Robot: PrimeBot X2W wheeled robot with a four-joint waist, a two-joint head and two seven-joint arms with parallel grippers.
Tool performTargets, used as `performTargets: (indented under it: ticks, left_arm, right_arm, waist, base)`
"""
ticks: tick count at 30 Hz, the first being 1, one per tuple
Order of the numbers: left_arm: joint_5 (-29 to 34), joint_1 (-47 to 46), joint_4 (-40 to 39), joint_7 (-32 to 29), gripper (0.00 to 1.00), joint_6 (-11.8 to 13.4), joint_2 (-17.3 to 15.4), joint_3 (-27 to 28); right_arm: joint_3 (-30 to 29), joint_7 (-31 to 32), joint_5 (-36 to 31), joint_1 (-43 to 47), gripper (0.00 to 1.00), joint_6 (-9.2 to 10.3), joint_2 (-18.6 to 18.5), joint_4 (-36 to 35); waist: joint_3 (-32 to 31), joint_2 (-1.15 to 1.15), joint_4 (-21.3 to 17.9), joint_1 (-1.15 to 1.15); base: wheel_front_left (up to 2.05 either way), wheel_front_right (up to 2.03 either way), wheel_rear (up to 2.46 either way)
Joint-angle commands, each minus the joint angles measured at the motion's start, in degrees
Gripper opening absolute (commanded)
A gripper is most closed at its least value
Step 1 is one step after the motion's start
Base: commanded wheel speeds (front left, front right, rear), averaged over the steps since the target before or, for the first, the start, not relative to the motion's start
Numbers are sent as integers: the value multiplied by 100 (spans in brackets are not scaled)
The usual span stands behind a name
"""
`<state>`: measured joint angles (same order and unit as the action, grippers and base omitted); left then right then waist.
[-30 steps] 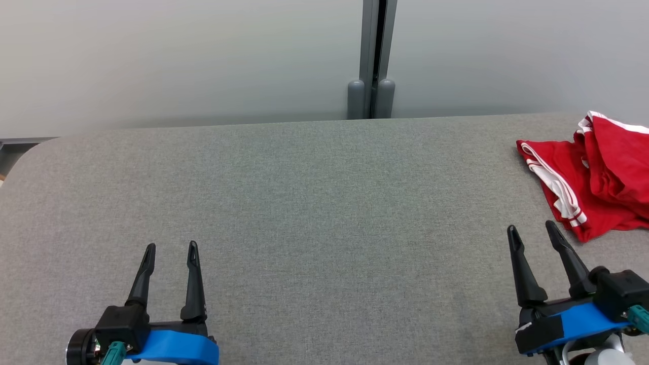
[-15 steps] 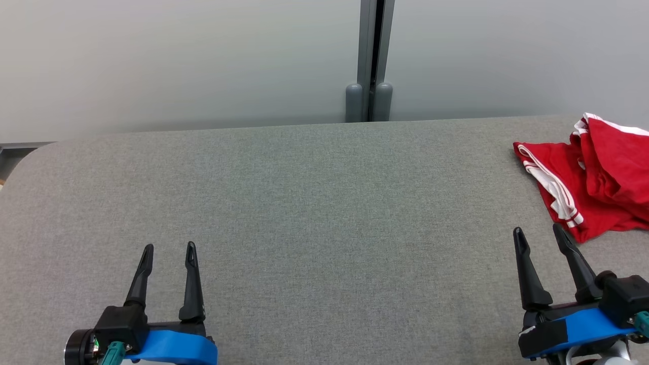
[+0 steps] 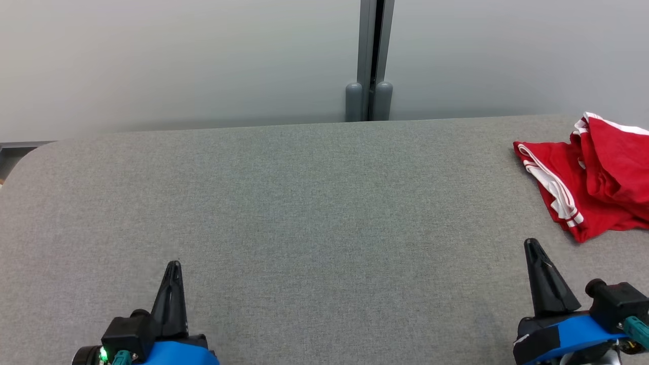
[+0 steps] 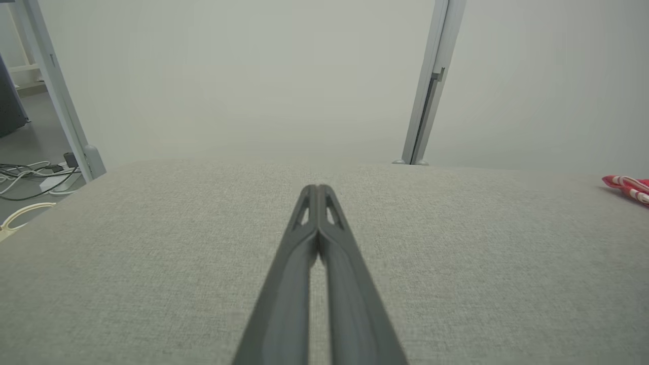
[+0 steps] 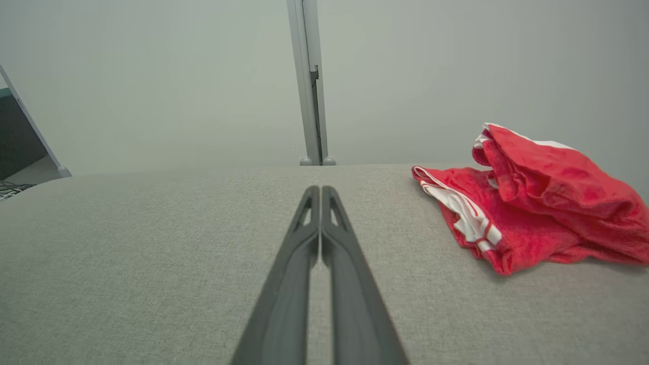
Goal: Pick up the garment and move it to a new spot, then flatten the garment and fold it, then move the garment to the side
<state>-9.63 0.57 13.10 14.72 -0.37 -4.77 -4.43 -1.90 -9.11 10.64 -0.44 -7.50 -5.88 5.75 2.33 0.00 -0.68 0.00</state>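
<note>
On the far right of the grey surface [image 3: 314, 203]: red garment [image 3: 593, 187] with white trim, loosely folded in a bundle, partly cut off by the head view's right edge. Right pincer [image 3: 532, 245] is near it, just short of its near-left corner, not touching. Its fingers are pressed together tip to tip with nothing between them. Right wrist view puts the garment ahead and to the right of those tips. Left pincer [image 3: 174, 264] is at lower left, well apart from the garment, fingers likewise closed together, empty.
</note>
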Motion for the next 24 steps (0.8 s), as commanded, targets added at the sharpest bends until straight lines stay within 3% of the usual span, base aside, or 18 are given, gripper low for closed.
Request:
performTargets:
  ticks: [1,24]
  left_arm:
    - [-147,-18,33,-52,0,-13,5,35]
    - [-2430,-217,34,-630,0,-213,54,334]
  right_arm:
    - [-11,32,150,-13,0,0,8,36]
    - [-143,463,2404,-185,0,0,89,248]
  waist:
    - [-2,0,1,0]
    - [-40,0,13,0]
  base:
    - [0,0,0]
    - [0,0,0]
